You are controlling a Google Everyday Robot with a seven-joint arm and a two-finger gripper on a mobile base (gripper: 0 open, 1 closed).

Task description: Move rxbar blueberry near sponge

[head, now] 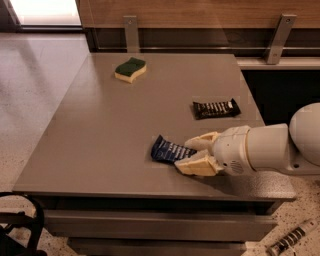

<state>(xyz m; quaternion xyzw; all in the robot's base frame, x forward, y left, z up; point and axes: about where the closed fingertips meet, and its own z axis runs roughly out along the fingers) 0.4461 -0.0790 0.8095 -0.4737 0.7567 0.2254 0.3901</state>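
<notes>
In the front middle of the flat grey table (100, 150) lies the rxbar blueberry (167, 149), a flat rectangular snack bar in a dark blue wrapper with white lettering; it rests on the tabletop at a slight slant, its left end free and its right end hidden between the fingers; the two-finger gripper (184, 156) reaches in from the right, low over the surface, its cream-coloured fingers (202, 141) drawn together on that right end, one above it in the view and one below, so the pincer looks clamped on the bar; behind the gripper a rounded white arm (270, 150) runs off the right side of the view; the sponge (130, 69), a small wavy-edged piece with a dark green top over pale yellow foam, sits at the far left part of the table, well apart from the blue bar and across most of the surface from it; a second bar in a black wrapper with pale lettering (216, 108) lies between the two in depth, toward the right edge, near the gripper but not touching it; beyond the table runs a wooden panel (200, 12) with two metal brackets (131, 32); a pale speckled floor (35, 100) shows to the left
</notes>
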